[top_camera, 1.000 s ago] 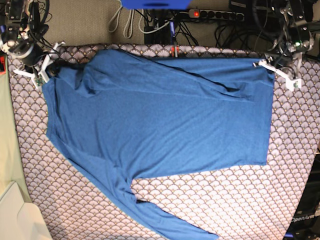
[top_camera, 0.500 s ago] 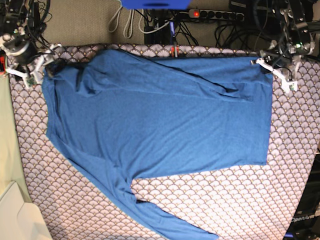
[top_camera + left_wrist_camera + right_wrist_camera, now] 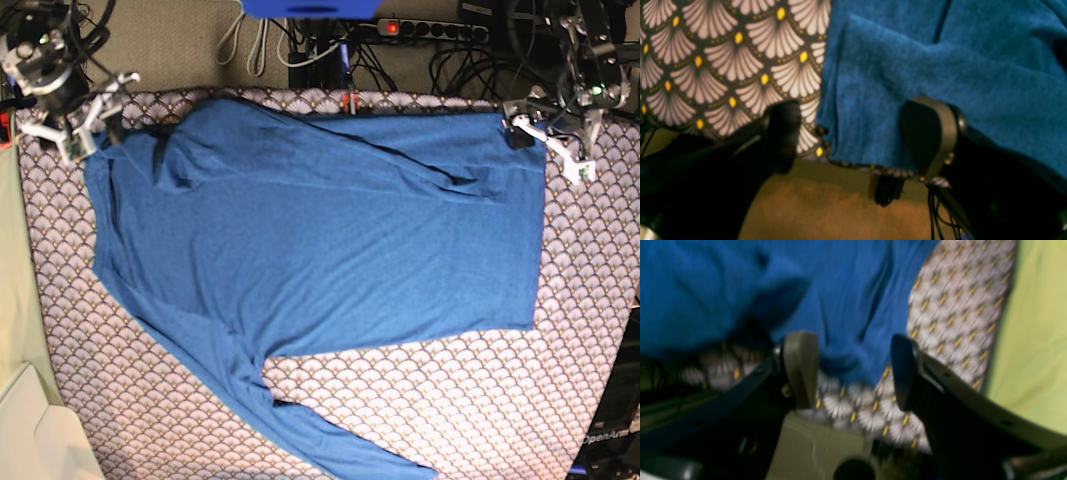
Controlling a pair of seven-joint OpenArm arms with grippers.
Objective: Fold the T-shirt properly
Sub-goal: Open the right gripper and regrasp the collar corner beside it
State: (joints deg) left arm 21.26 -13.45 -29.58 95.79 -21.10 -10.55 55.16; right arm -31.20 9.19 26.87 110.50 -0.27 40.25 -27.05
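The T-shirt (image 3: 320, 260) is spread flat across the bench (image 3: 560, 400), which is covered in a fan-patterned cloth; one sleeve is trailed toward the near edge. At the far corner on the base view's right, the left claw (image 3: 548, 140) is held open over the shirt's corner, nothing gripped. At the far corner opposite, the right claw (image 3: 88, 118) is likewise seen open, the fabric edge lying between its jaws ungripped.

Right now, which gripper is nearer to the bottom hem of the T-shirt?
Left. The left gripper stands open right at the far corner of the hem. The right gripper, open too, is at the opposite, shoulder end of the T-shirt.
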